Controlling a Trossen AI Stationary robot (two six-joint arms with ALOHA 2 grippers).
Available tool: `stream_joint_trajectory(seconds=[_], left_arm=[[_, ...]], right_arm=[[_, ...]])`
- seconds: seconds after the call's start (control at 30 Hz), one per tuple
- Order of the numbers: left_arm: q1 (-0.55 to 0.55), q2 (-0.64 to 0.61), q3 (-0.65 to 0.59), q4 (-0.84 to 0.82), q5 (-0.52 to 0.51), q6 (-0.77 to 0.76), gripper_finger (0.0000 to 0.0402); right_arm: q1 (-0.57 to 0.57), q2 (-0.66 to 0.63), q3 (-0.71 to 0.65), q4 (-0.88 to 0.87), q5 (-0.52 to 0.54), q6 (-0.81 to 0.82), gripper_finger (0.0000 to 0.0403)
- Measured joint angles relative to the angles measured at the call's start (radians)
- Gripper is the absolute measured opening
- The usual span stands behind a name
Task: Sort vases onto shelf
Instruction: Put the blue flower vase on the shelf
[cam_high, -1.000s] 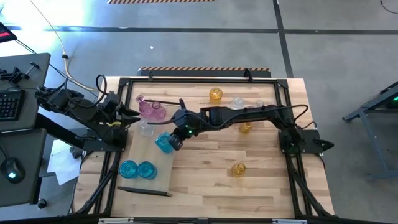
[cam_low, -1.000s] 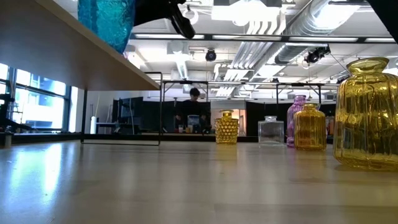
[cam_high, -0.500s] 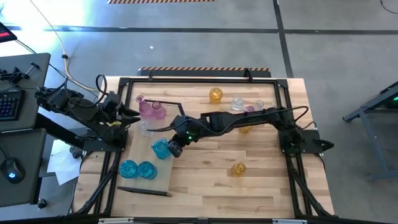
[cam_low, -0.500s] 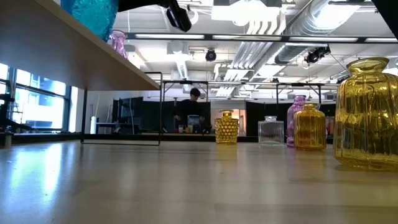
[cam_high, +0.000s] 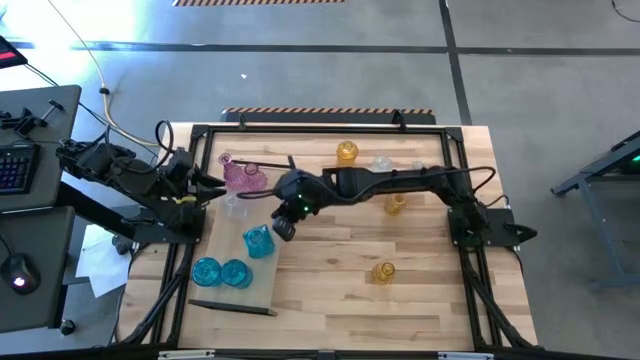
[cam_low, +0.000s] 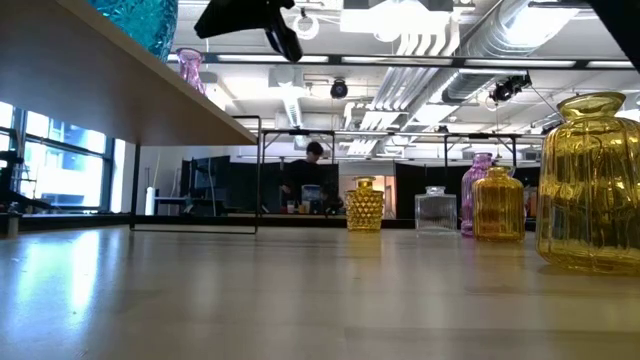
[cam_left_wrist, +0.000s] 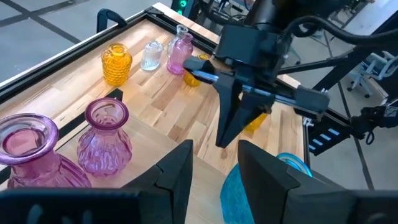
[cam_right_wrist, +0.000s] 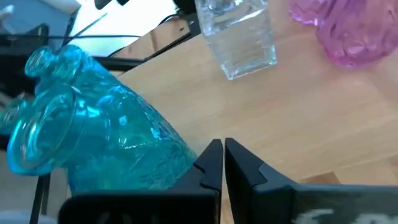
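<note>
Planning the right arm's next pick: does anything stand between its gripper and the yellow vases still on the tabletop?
Nothing visible does. The right gripper, shut and empty, hangs beside the teal vase on the shelf. Bare tabletop lies between it and the nearest yellow vases. The left gripper waits at the shelf's far end.

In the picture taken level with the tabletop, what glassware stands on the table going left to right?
Bumpy amber vase → clear square bottle → pink vase, partly hidden behind the next one → amber bottle → large yellow vase at the right edge, closest to the camera.
</note>
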Motion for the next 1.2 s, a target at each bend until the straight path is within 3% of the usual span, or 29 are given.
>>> stream_joint_trajectory(seconds=[0.57,0.93,1.2], left_arm=[[0.0,0.07,0.0,0.024,0.0,-0.017,0.0119],[0.0,0.076,0.0,0.03,0.0,-0.027,0.0119],[0.0,0.076,0.0,0.036,-0.001,-0.027,0.0119]], right_arm=[[-0.053,0.004,-0.011,0.09,-0.199,-0.252,0.0],[-0.076,0.007,-0.101,0.285,-0.288,-0.231,0.0],[-0.075,0.013,-0.113,0.354,-0.294,-0.224,0.0]])
